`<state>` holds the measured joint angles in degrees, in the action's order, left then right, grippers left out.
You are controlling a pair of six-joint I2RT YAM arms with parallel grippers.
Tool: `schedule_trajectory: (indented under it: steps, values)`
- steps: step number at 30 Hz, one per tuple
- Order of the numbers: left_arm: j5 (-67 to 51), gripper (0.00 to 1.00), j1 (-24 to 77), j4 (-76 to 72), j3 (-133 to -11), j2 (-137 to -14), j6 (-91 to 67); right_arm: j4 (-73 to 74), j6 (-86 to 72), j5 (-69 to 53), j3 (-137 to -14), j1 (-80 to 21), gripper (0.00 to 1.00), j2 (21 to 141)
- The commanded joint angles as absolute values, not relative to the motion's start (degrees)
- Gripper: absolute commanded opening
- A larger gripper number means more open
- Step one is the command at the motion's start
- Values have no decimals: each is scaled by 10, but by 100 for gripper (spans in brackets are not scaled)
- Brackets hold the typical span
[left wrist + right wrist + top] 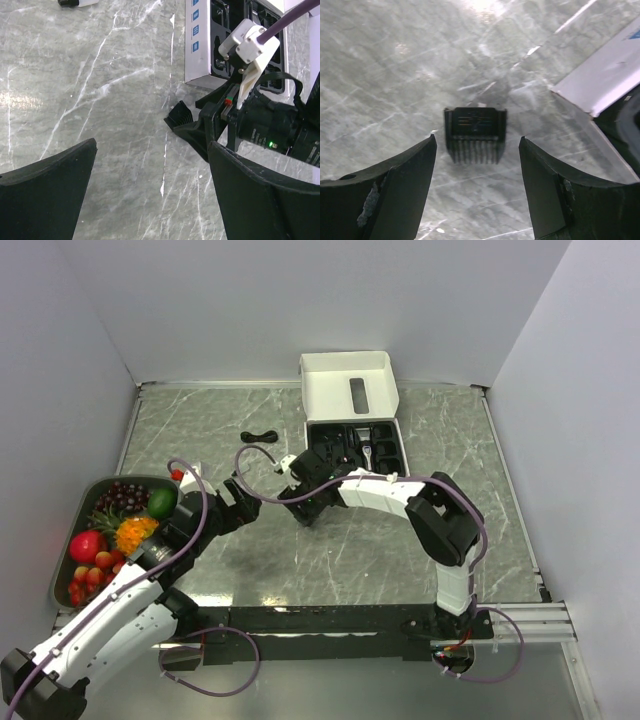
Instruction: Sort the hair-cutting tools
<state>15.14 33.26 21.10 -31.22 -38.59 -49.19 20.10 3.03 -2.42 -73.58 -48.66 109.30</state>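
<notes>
A small black comb guard [475, 134] lies flat on the marble table, teeth towards me, just ahead of and between the fingers of my open, empty right gripper [477, 145]. It also shows in the left wrist view [180, 115], beside the right gripper [215, 127]. My left gripper [152, 150] is open and empty over bare table, just left of the right gripper [300, 500]. The clipper [370, 445] lies in the black insert of the open white box [350, 390]. A coiled black cable [258, 435] lies left of the box. The tiny cylindrical piece is not visible.
A grey tray [65, 540] of colourful fruit stands at the left edge, beside the left arm. The box's white corner [605, 80] is close on the right gripper's right. A small black-and-white object [75, 2] lies at the far edge of the left wrist view.
</notes>
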Motion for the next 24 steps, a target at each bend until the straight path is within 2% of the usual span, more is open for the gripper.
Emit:
schedule_trajectory:
  steps: [1,9,16,21,24]
  values:
    - [158,99,335,207,-339,-388,-487,185,54,-40,-756,-472,75,1105]
    - [152,100,335,202,-341,-396,-483,186,43,-99,-761,-469,77,1129]
    - [149,99,335,199,-340,-395,-482,179,33,-99,-750,-472,77,1139]
    - [149,99,335,196,-337,-396,-483,192,31,-63,-749,-478,67,1143]
    - [149,99,335,195,-336,-396,-483,200,29,-28,-744,-487,66,1143]
